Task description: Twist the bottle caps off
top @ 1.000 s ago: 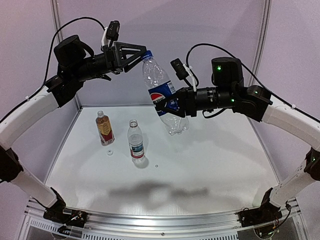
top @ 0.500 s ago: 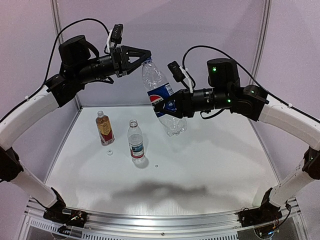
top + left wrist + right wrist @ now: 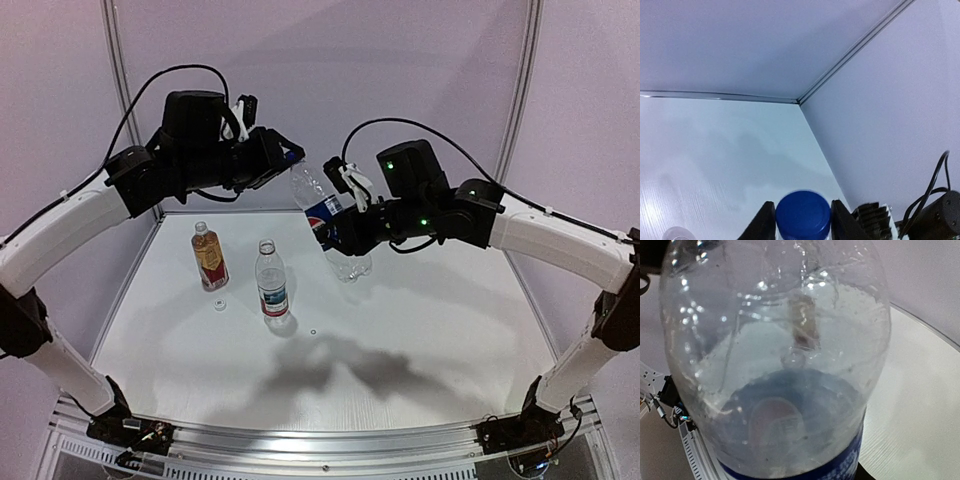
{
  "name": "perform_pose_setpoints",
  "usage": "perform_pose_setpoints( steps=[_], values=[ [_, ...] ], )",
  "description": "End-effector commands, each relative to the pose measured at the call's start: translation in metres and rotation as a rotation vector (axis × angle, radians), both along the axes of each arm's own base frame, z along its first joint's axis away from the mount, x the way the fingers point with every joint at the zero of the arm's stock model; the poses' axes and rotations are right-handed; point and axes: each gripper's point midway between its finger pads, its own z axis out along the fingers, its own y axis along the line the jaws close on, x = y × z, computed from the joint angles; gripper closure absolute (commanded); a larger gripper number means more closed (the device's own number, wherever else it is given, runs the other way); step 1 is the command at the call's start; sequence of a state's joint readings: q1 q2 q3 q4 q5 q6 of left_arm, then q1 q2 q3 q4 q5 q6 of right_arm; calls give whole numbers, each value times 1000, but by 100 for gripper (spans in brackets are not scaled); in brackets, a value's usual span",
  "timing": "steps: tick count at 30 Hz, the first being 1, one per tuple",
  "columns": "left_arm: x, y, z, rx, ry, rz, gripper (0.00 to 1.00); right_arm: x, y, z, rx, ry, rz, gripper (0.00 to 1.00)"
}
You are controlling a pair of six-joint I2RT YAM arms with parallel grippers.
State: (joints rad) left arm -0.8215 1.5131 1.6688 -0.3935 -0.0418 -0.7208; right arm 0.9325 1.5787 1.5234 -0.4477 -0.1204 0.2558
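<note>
**A:** How's the feed on your end?
**B:** Overhead is bright and even, lit from above. I see soft shadows on the table (image 3: 450, 340), front centre. The edges bow slightly.
**A:** Wrists?
**B:** Right wrist: the blue-label bottle (image 3: 775, 365) fills the frame, blurred, with speckled glare. Left wrist: the blue cap (image 3: 803, 214) is slightly soft.

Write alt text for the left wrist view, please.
A blue cap sits clamped between the two fingers of the left hand, seen end-on. Behind it, a white table meets pale walls at a corner.
</note>
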Motion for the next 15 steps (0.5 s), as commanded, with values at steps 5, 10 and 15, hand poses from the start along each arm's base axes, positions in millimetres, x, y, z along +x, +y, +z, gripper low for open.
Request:
perform_pose_setpoints(
  steps=[5, 10, 15],
  values=[
    [-14, 2, 23, 50, -112, -57, 26, 17, -26, 6, -15, -51, -156, 65],
    [-16, 27, 36, -19, -160, -184, 1, 2, -24, 10, 9, -22, -89, 65],
    [-35, 50, 52, -172, -251, -384, 1, -34, -2, 42, 187, 11, 125, 63]
  ],
)
